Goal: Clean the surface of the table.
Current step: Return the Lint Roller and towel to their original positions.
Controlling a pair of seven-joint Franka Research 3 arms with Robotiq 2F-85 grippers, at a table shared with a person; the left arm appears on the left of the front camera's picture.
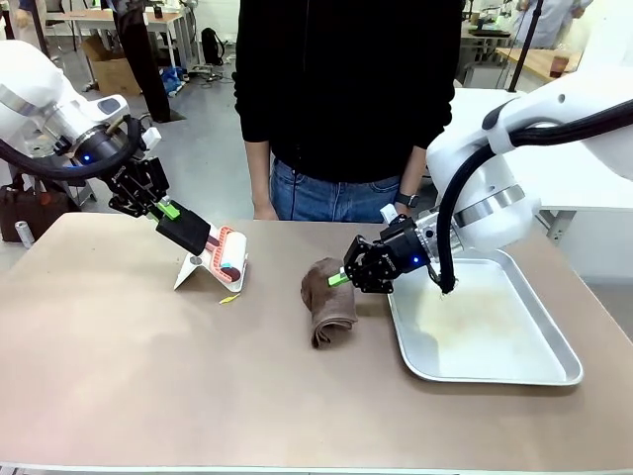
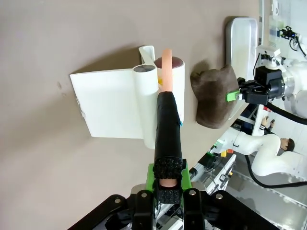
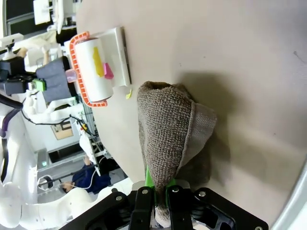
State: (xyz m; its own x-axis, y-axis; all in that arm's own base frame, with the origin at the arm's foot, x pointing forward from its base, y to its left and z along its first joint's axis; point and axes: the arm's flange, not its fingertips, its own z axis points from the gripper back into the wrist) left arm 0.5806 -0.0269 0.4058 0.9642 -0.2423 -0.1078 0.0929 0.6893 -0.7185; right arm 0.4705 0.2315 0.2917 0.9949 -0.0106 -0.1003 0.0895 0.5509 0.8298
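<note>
The tabletop (image 1: 119, 386) runs wide under both my arms, a smooth matte brown sheet with a thin pale edge. It is rigid and fixed, so I judge it is not something to take hold of; I work on it by pressing and dragging tools across it. The finish looks slick enough for cloth and roller to slide without snagging.

On my right side lies the metal tray (image 1: 554, 368), shallow and stiff, probably light and likely to skid if I nudge its rim. The person (image 1: 346, 89) stands at the far edge, arms hanging, hands off the work.

Near the middle, just beside the tray, is the brown cloth (image 1: 328, 302), soft, limp and bunched. My right gripper (image 1: 348, 275) has its jaws shut tight on a pinched fold of it, the rest slumping onto the tabletop. It should be light and will trail wherever I pull; a grip on a thick fold like this should keep it from slipping out.

Farther to my left, my left gripper (image 1: 164, 207) holds its jaws narrow around the black handle (image 2: 168, 129) of the lint roller (image 1: 227, 255), which rests at its white stand (image 2: 112, 108). The handle is stiff and a good place to grip; the roller seems light.

Smallest, a yellow scrap (image 1: 229, 298) lies on the tabletop just beside the stand, flimsy enough for the roller's sticky face.
</note>
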